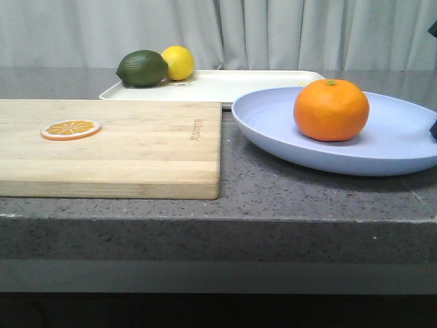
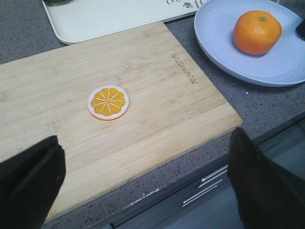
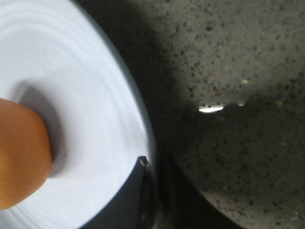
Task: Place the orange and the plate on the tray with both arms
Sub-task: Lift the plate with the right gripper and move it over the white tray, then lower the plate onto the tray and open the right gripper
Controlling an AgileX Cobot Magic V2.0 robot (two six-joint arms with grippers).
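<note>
Orange point(image 1: 331, 109) sits loose in the plate point(image 1: 396, 147), right of centre in the front view. Tray point(image 1: 239, 85) lies behind, upper centre, carrying an avocado point(image 1: 142, 68) and lemon point(image 1: 179, 62).

Risk: if the plate tilts on lifting, the orange likely rolls off, since nothing restrains it. A one-sided rim grip could also slip.

Right gripper point(image 3: 138, 191) is low at the plate's right rim, a dark finger lying over the rim; whether it is clamped cannot be told. Left gripper point(image 2: 143, 183) hovers above the cutting board point(image 2: 157, 95), near the orange slice point(image 2: 108, 102), fingers spread wide, empty.
</note>
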